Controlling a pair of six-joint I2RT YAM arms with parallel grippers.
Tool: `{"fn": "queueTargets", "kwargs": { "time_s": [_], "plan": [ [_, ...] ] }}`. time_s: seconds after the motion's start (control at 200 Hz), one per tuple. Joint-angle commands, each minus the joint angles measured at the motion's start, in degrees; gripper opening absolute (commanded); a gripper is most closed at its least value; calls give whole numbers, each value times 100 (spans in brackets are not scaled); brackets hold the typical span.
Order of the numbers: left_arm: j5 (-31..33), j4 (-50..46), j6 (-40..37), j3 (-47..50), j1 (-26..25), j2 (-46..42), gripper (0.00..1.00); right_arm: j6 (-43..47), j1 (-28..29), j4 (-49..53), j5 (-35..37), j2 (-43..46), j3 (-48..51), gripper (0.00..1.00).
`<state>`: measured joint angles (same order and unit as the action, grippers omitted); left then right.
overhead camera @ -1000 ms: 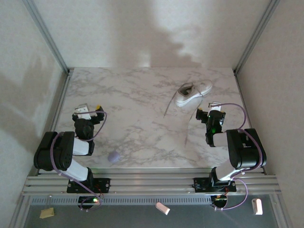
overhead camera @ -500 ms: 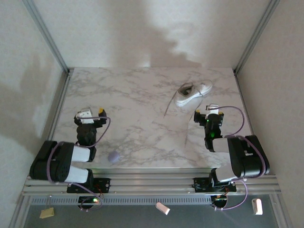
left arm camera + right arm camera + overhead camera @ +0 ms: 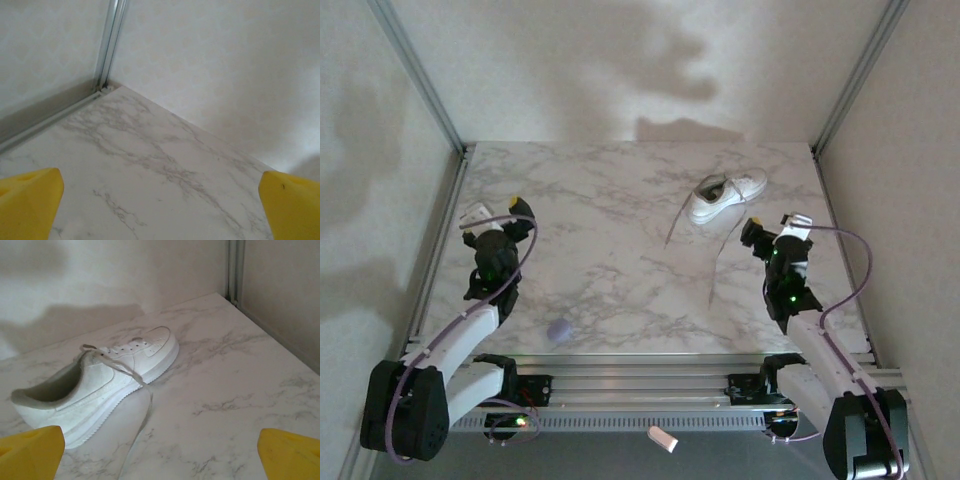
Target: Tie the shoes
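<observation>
Right gripper [image 3: 775, 226]: jaws spread wide, nothing between them, hovering near the table's [image 3: 600, 230] right edge. In the right wrist view the gripper [image 3: 160, 460] has the white sneaker [image 3: 100, 385] just ahead of it.

The sneaker [image 3: 725, 196] stands upright on its sole in the far right part of the table. Its long axis runs diagonally, toe toward the far right corner, heel toward the gripper's left finger.

The wrist view shows the grey lining and one loose lace draped over the side. The overhead view shows the laces [image 3: 677, 222] untied and trailing toward the near edge.

Left gripper [image 3: 498, 211]: likewise wide open and empty, near the left edge. Its own view [image 3: 160, 210] shows bare marble and the far left corner. A lavender blob [image 3: 558, 330] lies by the near edge.
</observation>
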<state>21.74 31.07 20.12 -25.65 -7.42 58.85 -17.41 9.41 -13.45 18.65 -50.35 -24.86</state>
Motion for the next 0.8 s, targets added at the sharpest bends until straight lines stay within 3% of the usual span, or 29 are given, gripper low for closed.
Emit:
{"fn": "queueTargets", "kwargs": {
  "time_s": [0.0, 0.135, 0.23, 0.34, 0.405, 0.596, 0.671, 0.796],
  "plan": [
    [186, -1690, 1389, -340, 19, -37, 100, -987, 16, 1730, 213, 171, -515, 99],
    [-351, -1670, 1669, -109, 141, -304, 100, -1273, 17, 2471, -472, 246, -865, 99],
    [-925, -1657, 1588, -29, 145, -391, 100, -1176, 9, 2761, -1375, 181, -1072, 99],
    [-1268, -1758, 1419, -78, -84, -374, 100, -1014, 10, 3117, -2142, -171, -1392, 99],
    [-1284, -1765, 1393, -86, -327, -356, 100, -928, 36, 3487, -2321, -549, -1755, 94],
    [-1331, -1472, 1157, -106, -1239, 72, 100, -664, 480, 4271, -1734, -1747, -2808, 77],
    [-1227, -1378, 1085, -213, -1634, 417, 100, -980, 566, 4504, -1371, -2226, -3244, 67],
    [-950, -1376, 995, -544, -2185, 1029, 100, -1698, 719, 4476, -976, -2956, -3857, 65]
  ]
}}
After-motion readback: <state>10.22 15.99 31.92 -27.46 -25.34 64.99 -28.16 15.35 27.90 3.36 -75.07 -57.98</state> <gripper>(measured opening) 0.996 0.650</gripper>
